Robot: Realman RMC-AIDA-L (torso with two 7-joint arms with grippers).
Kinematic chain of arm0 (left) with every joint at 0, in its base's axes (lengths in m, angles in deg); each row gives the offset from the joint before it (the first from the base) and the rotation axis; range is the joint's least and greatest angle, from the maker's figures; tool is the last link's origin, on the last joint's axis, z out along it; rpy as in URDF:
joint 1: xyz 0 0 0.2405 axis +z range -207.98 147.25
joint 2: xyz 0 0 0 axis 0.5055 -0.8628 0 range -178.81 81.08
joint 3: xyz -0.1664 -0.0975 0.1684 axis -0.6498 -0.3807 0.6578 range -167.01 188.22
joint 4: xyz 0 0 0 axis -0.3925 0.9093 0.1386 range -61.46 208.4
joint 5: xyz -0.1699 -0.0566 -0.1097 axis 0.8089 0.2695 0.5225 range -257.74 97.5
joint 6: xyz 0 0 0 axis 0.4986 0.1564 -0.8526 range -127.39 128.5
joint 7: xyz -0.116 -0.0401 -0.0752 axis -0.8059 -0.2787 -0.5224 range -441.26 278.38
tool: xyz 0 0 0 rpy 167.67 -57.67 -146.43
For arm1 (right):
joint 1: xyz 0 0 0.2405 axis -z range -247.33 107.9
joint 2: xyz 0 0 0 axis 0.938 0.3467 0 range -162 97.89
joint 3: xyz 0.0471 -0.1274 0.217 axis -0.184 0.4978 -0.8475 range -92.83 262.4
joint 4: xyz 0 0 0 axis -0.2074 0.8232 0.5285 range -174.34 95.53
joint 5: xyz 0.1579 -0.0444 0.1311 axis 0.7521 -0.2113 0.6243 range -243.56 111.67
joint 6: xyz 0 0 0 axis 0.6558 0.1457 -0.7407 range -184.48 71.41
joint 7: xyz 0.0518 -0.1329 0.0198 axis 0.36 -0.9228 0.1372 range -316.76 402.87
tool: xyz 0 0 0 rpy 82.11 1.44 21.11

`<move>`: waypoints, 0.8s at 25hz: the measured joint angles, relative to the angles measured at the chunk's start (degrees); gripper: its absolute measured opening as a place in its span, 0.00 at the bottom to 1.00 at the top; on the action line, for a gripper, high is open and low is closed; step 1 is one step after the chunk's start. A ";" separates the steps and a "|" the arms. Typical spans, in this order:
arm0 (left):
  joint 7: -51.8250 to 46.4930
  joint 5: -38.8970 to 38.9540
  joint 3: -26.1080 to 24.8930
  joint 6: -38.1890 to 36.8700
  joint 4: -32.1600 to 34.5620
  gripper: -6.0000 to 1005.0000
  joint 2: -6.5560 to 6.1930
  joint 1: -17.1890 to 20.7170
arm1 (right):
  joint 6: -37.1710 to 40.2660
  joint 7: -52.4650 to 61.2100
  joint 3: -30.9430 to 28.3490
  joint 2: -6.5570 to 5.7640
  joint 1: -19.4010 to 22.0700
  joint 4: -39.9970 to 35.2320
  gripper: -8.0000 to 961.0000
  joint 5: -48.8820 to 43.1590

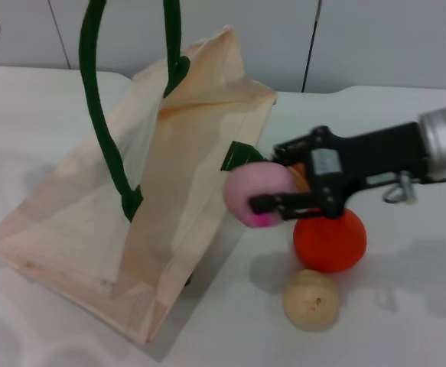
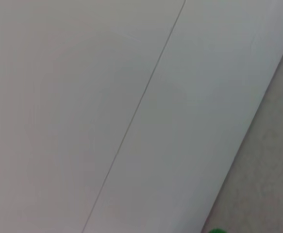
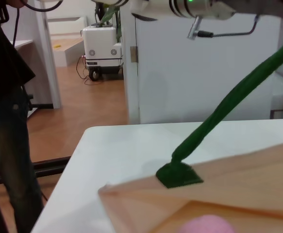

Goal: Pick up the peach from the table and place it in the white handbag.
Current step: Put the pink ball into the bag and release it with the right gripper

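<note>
Pinching the peach [image 1: 255,193] above the desk [image 1: 406,306], the right pincer [image 1: 272,177] hovers just beside the white handbag's [image 1: 169,199] open rim; the mouth lies leftward; the left pincer is unseen.
</note>
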 joint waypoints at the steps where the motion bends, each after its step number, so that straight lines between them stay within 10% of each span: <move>1: 0.00 0.00 0.00 0.00 0.02 0.15 0.03 -0.12 | 1.65 -0.01 0.04 0.03 -0.92 1.42 0.52 0.05; 20: 0.13 -0.04 0.00 0.18 2.28 0.16 0.17 -1.36 | 27.04 -3.88 -0.35 0.93 -10.06 18.07 0.51 1.29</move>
